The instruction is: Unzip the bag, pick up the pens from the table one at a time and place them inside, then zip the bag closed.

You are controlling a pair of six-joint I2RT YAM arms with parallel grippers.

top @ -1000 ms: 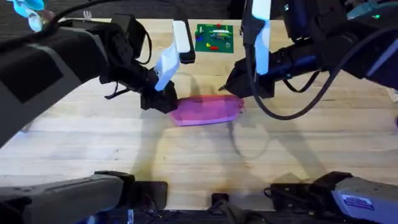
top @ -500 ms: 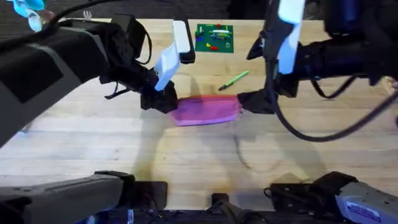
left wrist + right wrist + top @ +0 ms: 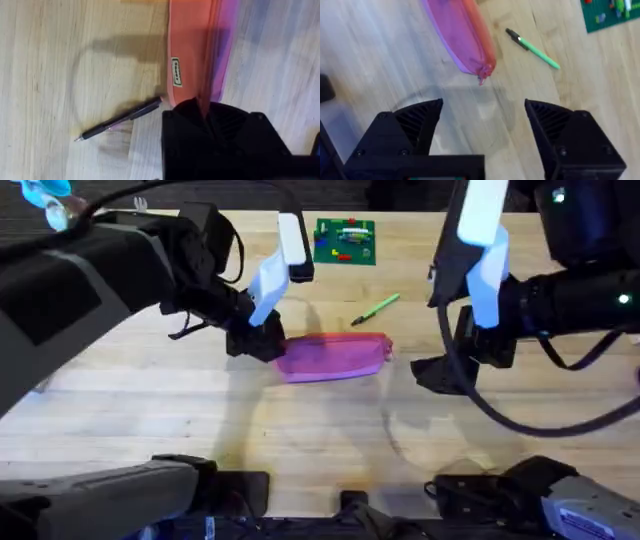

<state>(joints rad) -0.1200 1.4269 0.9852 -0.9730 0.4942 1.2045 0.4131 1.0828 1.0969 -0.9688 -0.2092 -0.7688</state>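
The pink bag (image 3: 332, 357) lies flat in the middle of the table (image 3: 300, 430). My left gripper (image 3: 257, 340) is shut on the bag's left end, and in the left wrist view the pouch (image 3: 192, 47) runs in between the black fingers. A thin black pen (image 3: 120, 120) lies on the wood right beside that end. The light green pen (image 3: 375, 307) lies behind the bag's right end. My right gripper (image 3: 428, 370) hovers open to the right of the bag, apart from it. From its wrist camera I see the bag (image 3: 460, 35) and the green pen (image 3: 535, 48) beyond the spread fingers (image 3: 415, 125).
A flat green board with small coloured bricks (image 3: 345, 240) sits at the back of the table, behind the green pen. Bare wood stretches in front of the bag toward the arm bases.
My right gripper has pulled away from the bag's right end, moving right and toward the front, which uncovered the green pen. The left gripper and the bag have stayed put.
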